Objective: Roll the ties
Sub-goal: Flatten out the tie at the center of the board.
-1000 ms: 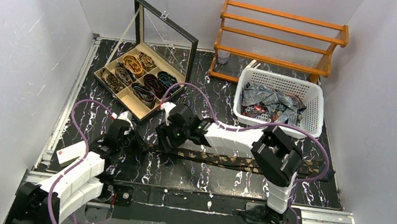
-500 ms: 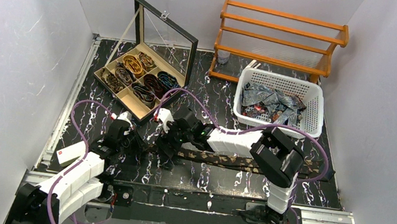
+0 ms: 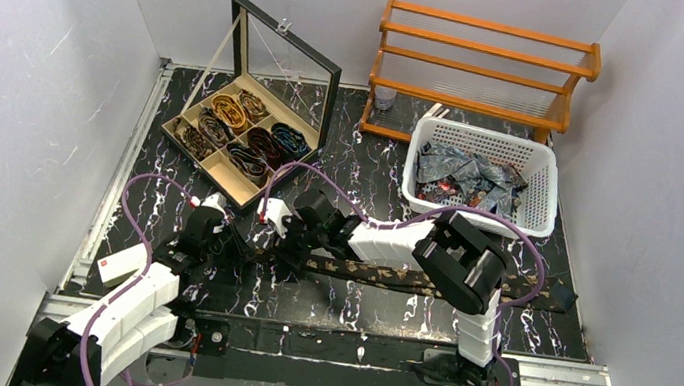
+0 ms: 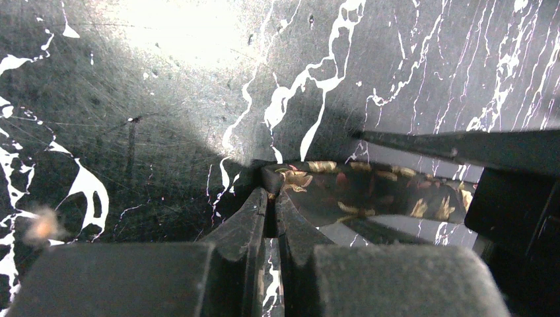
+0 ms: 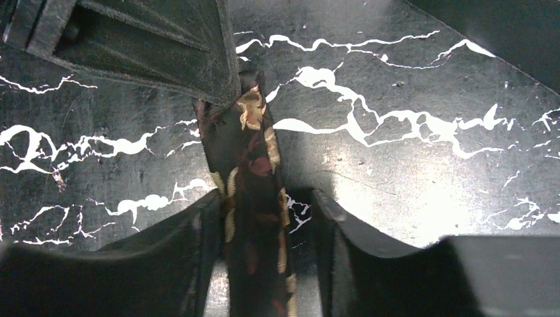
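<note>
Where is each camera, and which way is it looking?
Top external: above and behind the arms, looking down at the marbled table; both arms show.
Left wrist: looks along the left gripper, shut on one end of the gold-flowered tie.
Right wrist: looking down past the open right gripper straddling that tie.
Shared: all views show that tie.

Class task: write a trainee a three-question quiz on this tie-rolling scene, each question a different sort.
1. True or false: the left hand is shut on the end of the spotted tie.
2. The right hand is: A shut flat on the table; B open, straddling that tie; C raised high above it.
3. Fill in: the loose ties lie in the white ____.
Key: 1 true; 2 B; 3 basket.
</note>
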